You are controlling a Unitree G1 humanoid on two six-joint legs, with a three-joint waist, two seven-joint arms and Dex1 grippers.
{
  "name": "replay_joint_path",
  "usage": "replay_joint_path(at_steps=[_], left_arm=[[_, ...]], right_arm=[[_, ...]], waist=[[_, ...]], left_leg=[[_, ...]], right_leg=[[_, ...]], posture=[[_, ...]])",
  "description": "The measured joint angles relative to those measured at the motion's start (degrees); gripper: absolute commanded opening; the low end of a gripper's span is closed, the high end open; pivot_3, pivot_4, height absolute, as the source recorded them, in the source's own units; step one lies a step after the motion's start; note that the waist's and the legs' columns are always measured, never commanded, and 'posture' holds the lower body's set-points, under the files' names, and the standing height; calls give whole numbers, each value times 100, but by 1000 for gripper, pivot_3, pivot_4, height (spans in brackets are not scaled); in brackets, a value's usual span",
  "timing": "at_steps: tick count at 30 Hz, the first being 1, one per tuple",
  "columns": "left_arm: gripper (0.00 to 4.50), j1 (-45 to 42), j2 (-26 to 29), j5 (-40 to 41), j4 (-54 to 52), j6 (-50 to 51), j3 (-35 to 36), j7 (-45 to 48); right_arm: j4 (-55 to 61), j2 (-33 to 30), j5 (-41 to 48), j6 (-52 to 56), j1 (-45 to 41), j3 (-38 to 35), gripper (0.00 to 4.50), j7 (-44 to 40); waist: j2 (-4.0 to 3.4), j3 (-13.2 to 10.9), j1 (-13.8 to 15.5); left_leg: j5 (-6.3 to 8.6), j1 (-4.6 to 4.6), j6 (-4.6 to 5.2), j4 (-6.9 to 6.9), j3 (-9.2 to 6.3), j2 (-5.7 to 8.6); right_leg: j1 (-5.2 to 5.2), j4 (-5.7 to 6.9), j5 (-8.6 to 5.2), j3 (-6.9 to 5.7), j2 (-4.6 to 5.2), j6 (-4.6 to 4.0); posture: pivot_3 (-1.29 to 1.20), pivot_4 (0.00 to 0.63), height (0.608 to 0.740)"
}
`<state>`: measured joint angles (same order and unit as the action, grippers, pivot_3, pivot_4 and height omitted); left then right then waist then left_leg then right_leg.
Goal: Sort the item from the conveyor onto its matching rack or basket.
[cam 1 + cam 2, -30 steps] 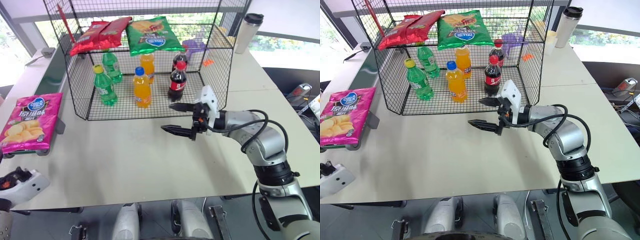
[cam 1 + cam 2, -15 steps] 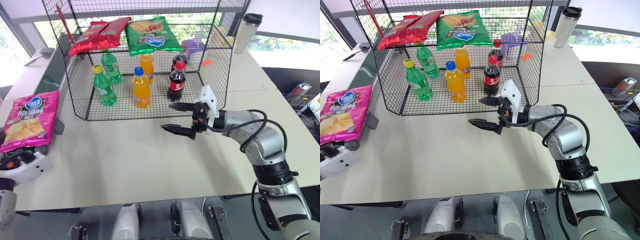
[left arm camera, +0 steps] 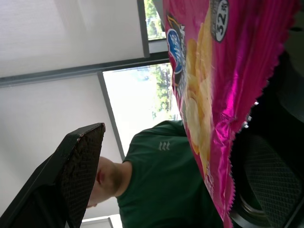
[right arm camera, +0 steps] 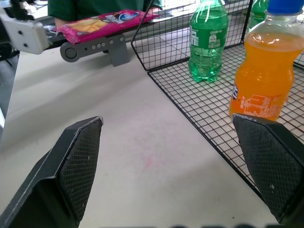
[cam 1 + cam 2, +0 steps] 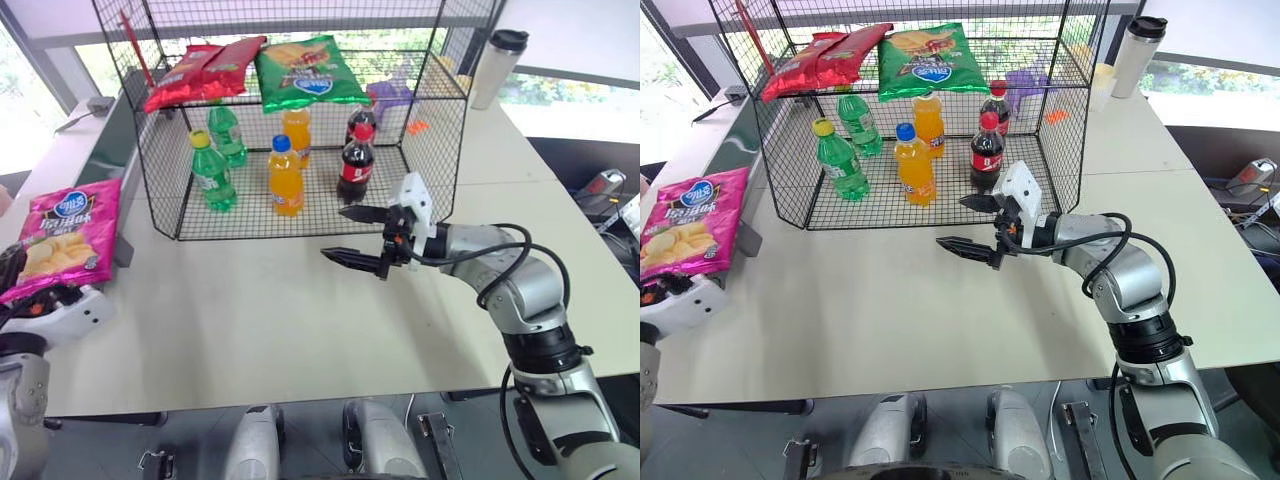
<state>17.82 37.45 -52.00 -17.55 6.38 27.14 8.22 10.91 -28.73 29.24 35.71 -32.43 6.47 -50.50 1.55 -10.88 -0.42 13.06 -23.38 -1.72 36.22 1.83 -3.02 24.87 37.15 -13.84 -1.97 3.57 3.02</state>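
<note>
At the far left the left gripper (image 5: 22, 283) sat at the near end of the conveyor (image 5: 112, 150), its jaws spread wide with the near edge of the pink bag (image 5: 62, 238) between the fingers, though nothing showed them pressing on it. The bag lay flat on the belt's end, logo away from the robot (the left wrist view showed its crimped edge close to the camera, with a person in a green shirt (image 3: 164, 180) beyond).

Next to the right stood the wire cage (image 5: 160, 190) on the table (image 5: 250, 320), a small gap from the conveyor's side. Its shelf carried two red bags (image 5: 205, 68) and a green bag (image 5: 305, 75); its floor held two green bottles (image 5: 212, 172), two orange bottles (image 5: 285, 178) and two cola bottles (image 5: 355, 165).

The right gripper (image 5: 352, 236) hovered above the table just in front of the cage, pointing left, jaws wide and empty. A tumbler (image 5: 494, 66) stood at the far right.
</note>
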Motion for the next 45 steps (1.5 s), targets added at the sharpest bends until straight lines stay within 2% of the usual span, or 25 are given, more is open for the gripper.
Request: replay_joint_path(at_steps=[4, 14, 22, 26, 31, 34, 37, 45], left_arm=[[4491, -406, 81, 125, 284, 122, -167, 19], [46, -751, 110, 893, 567, 486, -498, 687], [12, -1027, 488, 1007, 348, 841, -572, 999], [12, -1291, 886, 1416, -224, 1082, -196, 1598], [12, -2066, 1686, 2798, -1014, 2009, 1235, 3154], [12, -2441, 2095, 4066, -1282, 3212, 2107, 4450], [12, -2532, 2351, 4983, -1507, 4322, 2866, 5371], [12, -2651, 3262, 6738, -1473, 6533, 4613, 6944]], right_arm=[[0, 15, -44, -10, 4, 0, 4500, 14], [1, 51, -119, -84, 15, 0, 4500, 90], [1, 71, -160, -121, 38, 0, 4500, 121], [-2, 70, -193, -146, 38, 0, 4500, 112], [-111, 81, -207, -248, 35, 0, 4500, 62], [-353, 156, -247, -373, 19, 0, 4500, 36], [-552, 271, -300, -483, -47, -2, 4500, -9], [-1018, 639, 166, -494, -532, -393, 4500, -174]], waist=[[-1, 1, -7], [-2, 2, -16], [-2, 1, -26], [4, -1, -21], [2, -2, -44], [1, -3, -66], [1, -4, -74], [2, -6, -52]], left_leg=[[0, 0, 0, -1, 1, 0], [0, 0, 0, 0, 2, 1], [0, -1, 0, -2, 2, 0], [0, -6, 0, -1, -1, 0], [0, -2, 0, -4, 4, 2], [0, -2, 0, -5, 1, 0], [0, -2, 0, -4, -3, -1], [-1, -3, -1, -2, -13, -1]], right_leg=[[0, 0, 9, 0, 1, 16], [0, 0, 10, 0, 0, 18], [1, -1, 10, 0, -1, 18], [3, -2, 9, -2, -2, 17], [3, -4, 8, -1, -3, 18], [4, -2, 8, -1, -12, 23], [3, -2, 7, 0, -20, 25], [0, -4, -1, -1, -23, 16]], posture=[[0, 150, 740], [0, 150, 740], [0, 150, 740], [0, 150, 740], [0, 150, 740], [0, 150, 740], [0, 150, 740], [0, 150, 740]])
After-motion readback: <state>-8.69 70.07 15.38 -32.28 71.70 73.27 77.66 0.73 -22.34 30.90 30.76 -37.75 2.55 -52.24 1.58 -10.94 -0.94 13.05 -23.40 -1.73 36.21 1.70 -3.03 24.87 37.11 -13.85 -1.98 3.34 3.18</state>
